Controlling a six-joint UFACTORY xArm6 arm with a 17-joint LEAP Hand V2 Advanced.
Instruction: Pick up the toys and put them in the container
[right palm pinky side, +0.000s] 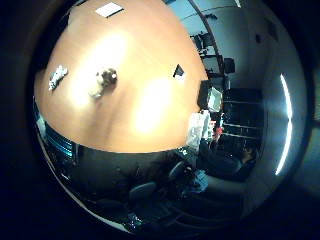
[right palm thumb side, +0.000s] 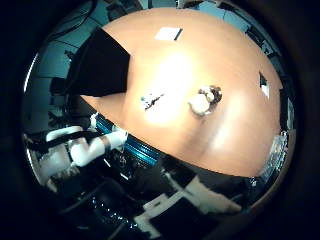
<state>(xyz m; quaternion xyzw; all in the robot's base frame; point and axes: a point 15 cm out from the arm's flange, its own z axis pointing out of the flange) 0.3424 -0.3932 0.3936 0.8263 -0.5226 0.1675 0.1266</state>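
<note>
A plush toy (right palm thumb side: 205, 100) and a smaller striped toy (right palm thumb side: 151, 99) lie apart on the tabletop (right palm pinky side: 150, 115), awaiting pickup. The hand (right palm thumb side: 85, 147) hangs high above the tabletop; its fingers (right palm thumb side: 102, 142) appear relaxed, holding nothing.

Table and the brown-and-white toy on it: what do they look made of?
Table: looks like wood or wood-look laminate with a smooth, semi-gloss finish, given the bright light glare on it. Brown-and-white toy: probably soft plush, judging by its rounded, matte shape, but it is too small to confirm.

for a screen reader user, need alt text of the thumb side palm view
A wooden table seen from well above, with two small toys lying apart on it: a brown and white plush toy and a smaller pale toy. A black container sits at the table's edge, a white sheet lies farther along, and white parts of a robot arm show beside the table.
</note>
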